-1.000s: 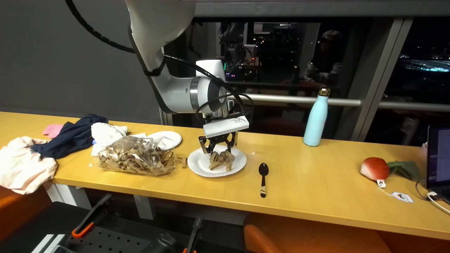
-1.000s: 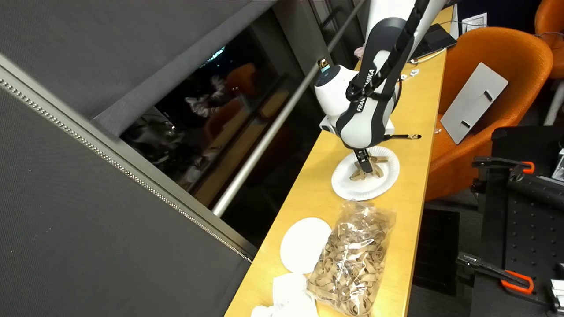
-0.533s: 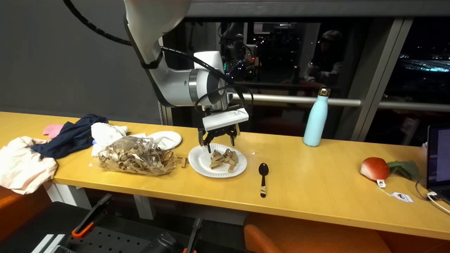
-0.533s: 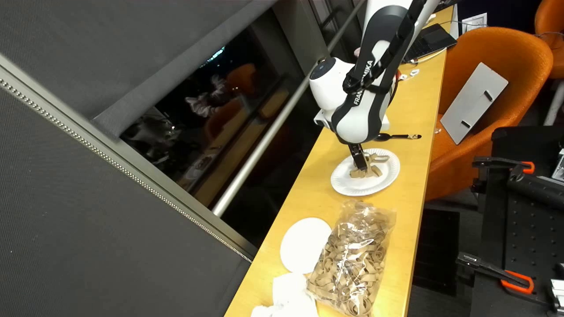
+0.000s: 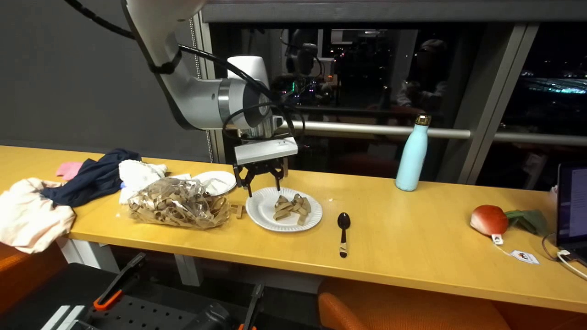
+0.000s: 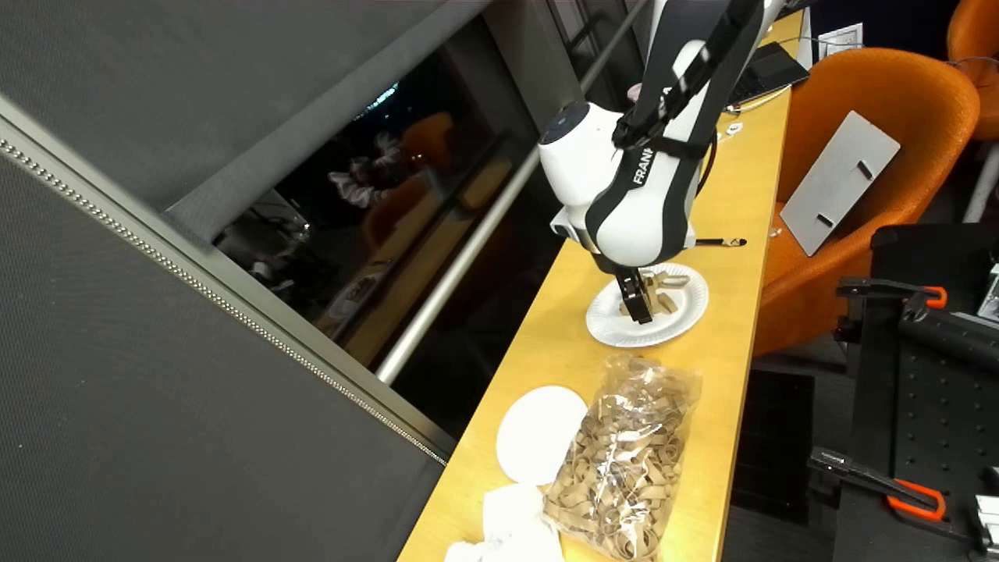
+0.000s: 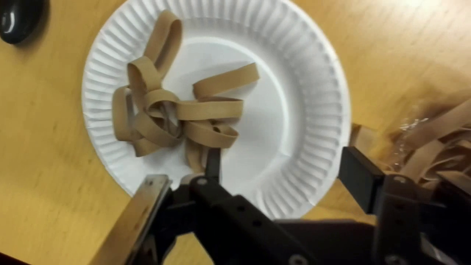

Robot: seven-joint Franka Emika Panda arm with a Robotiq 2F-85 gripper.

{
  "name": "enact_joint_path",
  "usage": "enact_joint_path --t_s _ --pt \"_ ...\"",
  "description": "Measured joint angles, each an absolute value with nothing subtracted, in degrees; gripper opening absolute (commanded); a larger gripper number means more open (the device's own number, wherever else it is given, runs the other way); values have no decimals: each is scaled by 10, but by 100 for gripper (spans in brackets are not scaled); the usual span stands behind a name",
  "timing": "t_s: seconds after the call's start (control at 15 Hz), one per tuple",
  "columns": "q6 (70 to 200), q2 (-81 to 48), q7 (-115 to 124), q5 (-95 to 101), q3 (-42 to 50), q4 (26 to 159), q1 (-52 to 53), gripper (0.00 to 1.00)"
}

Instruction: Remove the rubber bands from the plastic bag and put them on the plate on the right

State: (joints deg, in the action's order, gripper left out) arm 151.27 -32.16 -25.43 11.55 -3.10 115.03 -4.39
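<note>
Several tan rubber bands [image 5: 293, 208] lie in a loose pile on the white paper plate [image 5: 263, 211]. The pile also shows in the wrist view [image 7: 206, 110]. The clear plastic bag [image 5: 179, 204], full of tan bands, lies left of this plate; its edge shows blurred at the right of the wrist view [image 7: 434, 147]. A tan band piece [image 5: 238, 211] shows between bag and plate; I cannot tell if it is inside the bag. My gripper [image 5: 264, 190] is open and empty above the plate's bag side. In the wrist view its fingers [image 7: 283, 173] stand wide apart.
A second white plate [image 6: 538, 437] lies behind the bag. Clothes [image 5: 91, 178] are heaped left of the bag. A black spoon [image 5: 343, 233] lies right of the band plate. A light blue bottle [image 5: 412, 158] stands farther right, then a red plush [image 5: 490, 220] and a laptop [image 5: 573, 211].
A second ago my gripper was down at the bands on the plate. It has risen off them and moved toward the bag. The bands stay on the plate, slightly more spread.
</note>
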Motion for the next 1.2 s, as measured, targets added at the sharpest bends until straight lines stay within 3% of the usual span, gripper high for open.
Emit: enact_joint_path --t_s 0.4,0.47,1.2 --pt "1512 -266 -243 68 -45 1224 -54 5" --pt "1514 -262 -246 58 -46 1230 -60 1" --pt "1577 -267 -302 38 -95 1254 -83 0"
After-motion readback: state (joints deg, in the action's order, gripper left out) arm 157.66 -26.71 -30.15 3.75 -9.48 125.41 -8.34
